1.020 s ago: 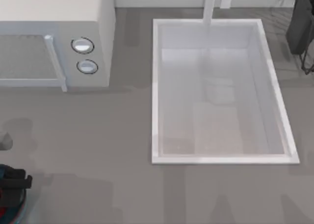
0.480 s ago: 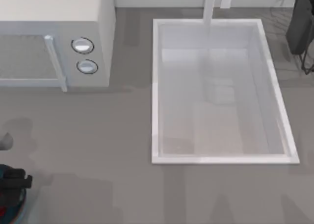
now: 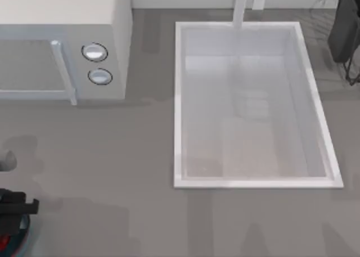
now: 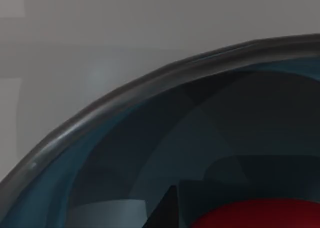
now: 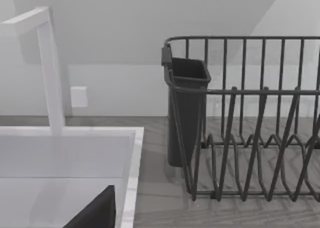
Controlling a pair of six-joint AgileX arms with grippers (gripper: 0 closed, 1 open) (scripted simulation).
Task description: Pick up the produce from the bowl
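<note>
At the table's [image 3: 112,212] front left corner our left gripper [image 3: 14,205] hangs over the bowl [image 4: 100,118]; we cannot tell its jaws' state. The red fruit [image 4: 260,215] lies inside the bowl. We should centre on it, then squeeze gently and lift straight, clear of the rim.

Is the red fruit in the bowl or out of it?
In it: the red fruit lies inside the bowl rim.

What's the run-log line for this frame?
left gripper: over bowl, bottom-left table corner | produce: in bowl | right arm: parked by dish rack
</note>
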